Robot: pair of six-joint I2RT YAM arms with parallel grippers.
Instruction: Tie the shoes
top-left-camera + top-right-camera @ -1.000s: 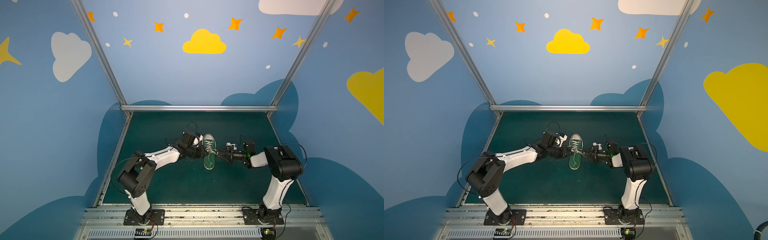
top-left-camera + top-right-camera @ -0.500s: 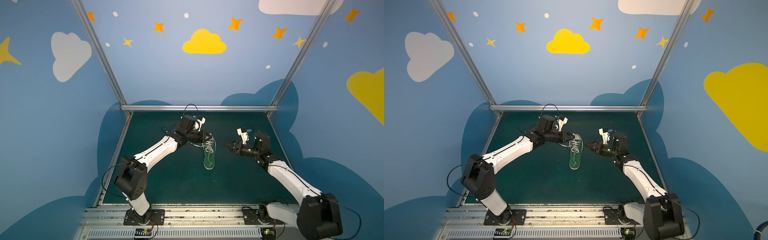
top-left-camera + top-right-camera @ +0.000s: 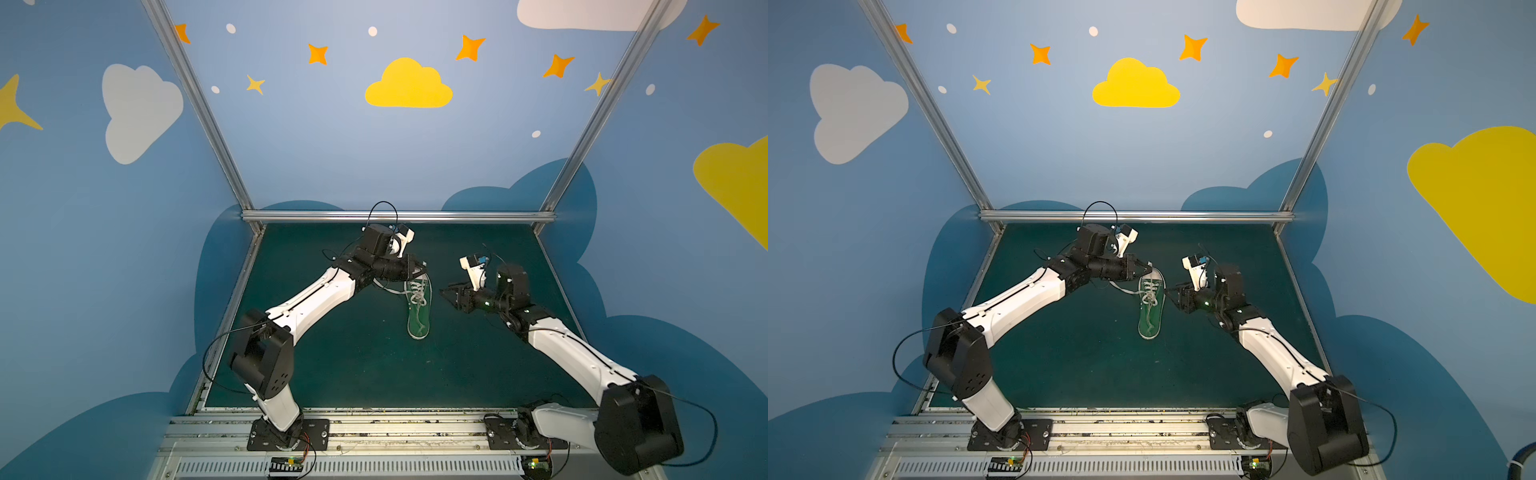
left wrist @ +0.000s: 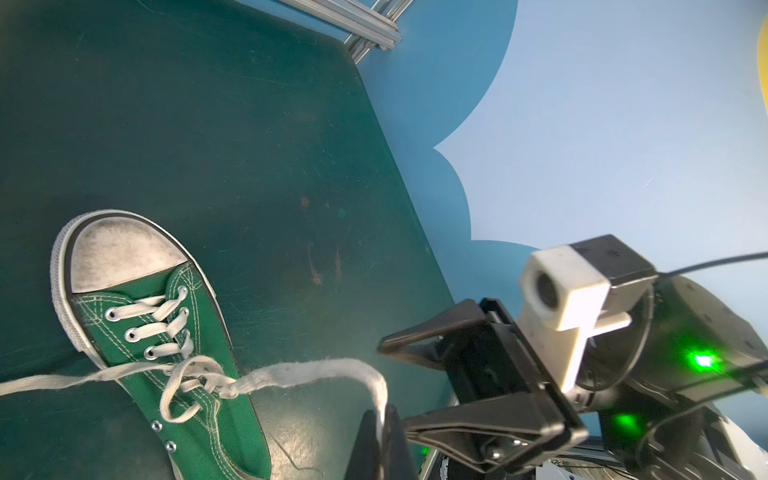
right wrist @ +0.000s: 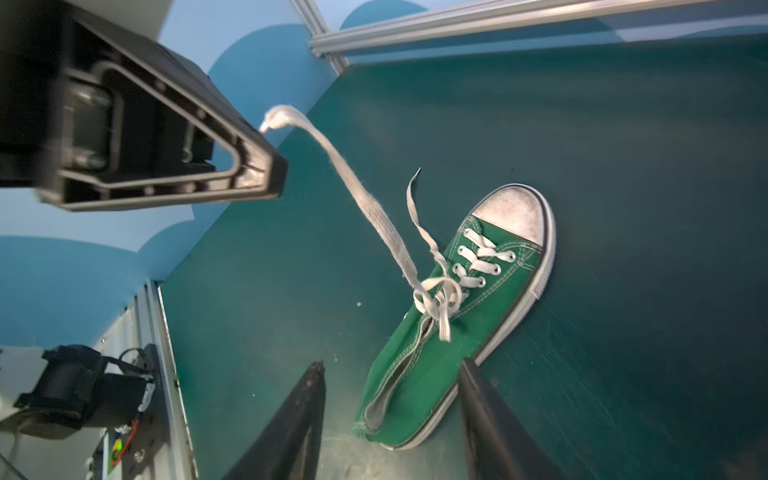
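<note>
**Position.** The small green canvas sneaker with white toe cap (image 3: 417, 316) lies flat near the middle of the dark green table mat (image 3: 332, 365). In both top views its toe points to 12 o'clock and its heel to 6.

**Left claw.** My left claw (image 3: 424, 268) is clamped on the end of one long white flat lace (image 4: 311, 372). It hangs raised over the toe, at about 12 o'clock of the crossing, and the lace climbs to it in a gentle arc.

**Right claw.** My right claw (image 3: 444, 293) has its jaws apart and empty. It is at 3 o'clock of the shoe, near it but not touching.

**Lacing.** A loose first crossing (image 5: 436, 295) sits over the upper eyelets and is not drawn down. The second white lace (image 4: 62, 379) trails over the mat toward 9 o'clock (its tip is too thin to place from above).

**Assessment.** I judge the task to be at an early stage, with no bow formed. The step in hand is getting my right claw onto the second lace.

**Recommended:**
- Give the held lace enough tension to lift it clear, but not enough to drag or tip the light shoe.
- Cross low over the tongue with the jaws turned across the flat of the lace.
- Close a little out from the crossing, leaving length for a loop.

**Risk.** The right claw may snag the held lace on the way across.
</note>
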